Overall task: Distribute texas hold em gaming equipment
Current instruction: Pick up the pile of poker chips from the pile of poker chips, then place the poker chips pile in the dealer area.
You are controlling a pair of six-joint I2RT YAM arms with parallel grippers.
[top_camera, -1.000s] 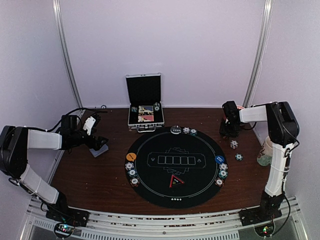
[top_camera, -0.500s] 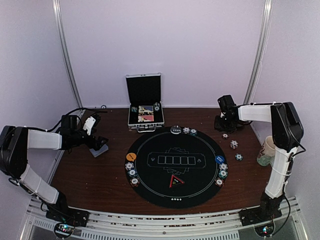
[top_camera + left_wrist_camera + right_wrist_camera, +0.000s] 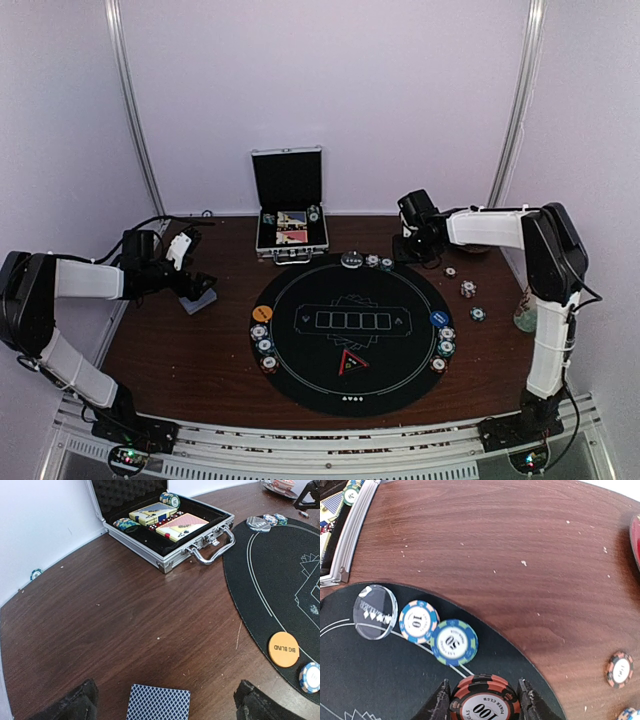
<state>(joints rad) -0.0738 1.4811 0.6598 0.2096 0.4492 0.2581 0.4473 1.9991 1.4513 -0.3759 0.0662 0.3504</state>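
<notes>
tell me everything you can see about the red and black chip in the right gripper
The round red and black edge-striped poker chip has a white centre printed 100 and a ring reading POKER CLUB. It looks like moulded plastic. It faces the wrist camera flat on, its lower part cut off by the frame. The right gripper clamps its rim, one dark finger on each side. It sits over the far edge of the large round black mat, close beside a green and blue 50 chip. It does not touch the mat.

The red chip (image 3: pixel 485 700) at the bottom middle is cut off by the edge. The blue card (image 3: pixel 158 702) at the bottom is cut off too.
</notes>
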